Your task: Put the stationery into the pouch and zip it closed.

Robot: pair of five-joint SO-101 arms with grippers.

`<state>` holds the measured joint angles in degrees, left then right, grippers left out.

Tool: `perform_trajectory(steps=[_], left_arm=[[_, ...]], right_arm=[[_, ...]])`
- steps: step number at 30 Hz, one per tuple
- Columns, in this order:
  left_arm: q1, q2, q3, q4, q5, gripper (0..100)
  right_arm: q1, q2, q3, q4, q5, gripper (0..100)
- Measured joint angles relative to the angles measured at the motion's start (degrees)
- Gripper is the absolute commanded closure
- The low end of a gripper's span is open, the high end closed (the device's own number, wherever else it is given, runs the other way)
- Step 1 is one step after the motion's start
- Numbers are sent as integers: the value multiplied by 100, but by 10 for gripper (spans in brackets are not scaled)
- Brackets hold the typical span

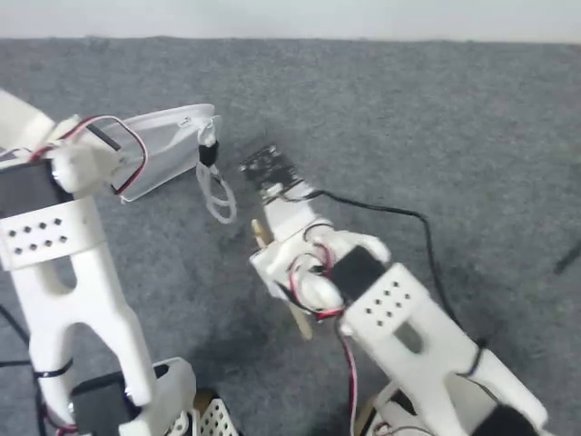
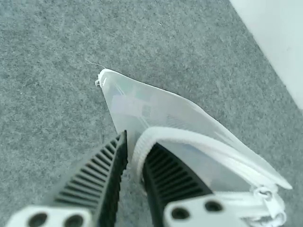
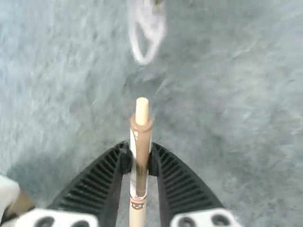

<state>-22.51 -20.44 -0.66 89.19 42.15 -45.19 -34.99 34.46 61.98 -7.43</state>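
Pouch [image 1: 159, 145], translucent white, sits at the far left of the grey felt table [image 1: 436, 118], its zipper rim pinched between the fingers of the left gripper [image 2: 137, 144]. Pen [image 3: 141, 124], beige, is clamped in the right gripper [image 3: 141, 155], near the table's middle, just right of and nearer than the white cord loop [image 1: 218, 195] hanging from the pouch.

Translucent plastic pouch [image 2: 156, 109], fuzzy cloth [image 2: 47, 47]

Grey felt mat [image 1: 436, 118] covers the table, with a fibrous, even nap. Pale wall [image 1: 290, 18] meets the mat along its far edge. A thin dark object [image 1: 569, 258] at the mat's side edge cannot be identified.
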Motion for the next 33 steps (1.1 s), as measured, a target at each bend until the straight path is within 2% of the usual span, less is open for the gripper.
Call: perform_trajectory(steps=[6, 17, 26, 33], left_arm=[[360, 0, 0, 9, -9, 989], [1081, 0, -308, 870, -545, 989], [1125, 0, -352, 923, -651, 989], [1125, 0, -352, 923, -651, 989]], right_arm=[[185, -440, 457, -484, -18, 993], [510, -607, 615, -879, -44, 993], [651, -703, 615, -993, -475, 993], [651, -1697, 615, -809, -527, 993]])
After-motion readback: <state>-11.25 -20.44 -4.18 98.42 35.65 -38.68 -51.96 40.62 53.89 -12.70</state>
